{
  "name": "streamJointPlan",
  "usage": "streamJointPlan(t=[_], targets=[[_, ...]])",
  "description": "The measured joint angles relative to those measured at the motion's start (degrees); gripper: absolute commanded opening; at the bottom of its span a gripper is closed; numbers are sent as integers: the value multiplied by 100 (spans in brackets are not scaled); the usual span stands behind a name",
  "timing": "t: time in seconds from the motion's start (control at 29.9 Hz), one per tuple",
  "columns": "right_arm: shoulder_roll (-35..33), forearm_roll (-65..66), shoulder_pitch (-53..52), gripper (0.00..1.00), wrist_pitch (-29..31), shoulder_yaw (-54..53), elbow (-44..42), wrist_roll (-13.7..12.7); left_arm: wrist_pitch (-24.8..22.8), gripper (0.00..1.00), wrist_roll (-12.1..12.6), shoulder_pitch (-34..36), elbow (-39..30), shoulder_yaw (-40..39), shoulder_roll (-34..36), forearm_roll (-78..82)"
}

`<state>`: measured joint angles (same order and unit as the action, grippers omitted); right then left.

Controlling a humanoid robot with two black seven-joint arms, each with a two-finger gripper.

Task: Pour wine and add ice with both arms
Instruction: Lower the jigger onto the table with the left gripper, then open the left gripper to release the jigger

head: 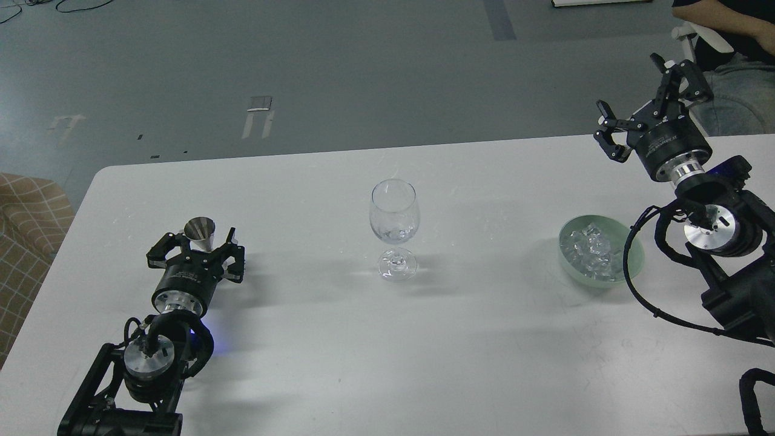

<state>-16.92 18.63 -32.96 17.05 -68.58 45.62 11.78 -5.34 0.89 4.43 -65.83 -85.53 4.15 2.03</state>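
Observation:
A clear stemmed wine glass (pixel 393 218) stands upright in the middle of the white table (pixel 387 339), with a little clear matter at the bottom of its bowl. The ice (pixel 590 249) lies heaped in a pale green bowl (pixel 633 257) at the right. A small metal cup (pixel 200 233) stands on the table at the left. My left gripper (pixel 202 237) is open, its fingers standing on either side of the cup and a little apart from it. My right gripper (pixel 642 100) is open and empty, raised above the table's far right edge, beyond the bowl.
A person sits on a chair (pixel 720 36) just beyond the right gripper. A checked fabric seat (pixel 24 224) stands off the table's left edge. The right arm's black cable (pixel 636 284) loops over the right side of the green bowl.

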Motion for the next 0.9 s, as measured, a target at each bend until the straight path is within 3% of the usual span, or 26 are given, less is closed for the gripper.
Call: streamJointPlan(t=[0.9], targets=[[-4, 0, 26, 100, 0, -8, 40, 0, -65, 98, 80, -102, -53, -77, 176, -18]])
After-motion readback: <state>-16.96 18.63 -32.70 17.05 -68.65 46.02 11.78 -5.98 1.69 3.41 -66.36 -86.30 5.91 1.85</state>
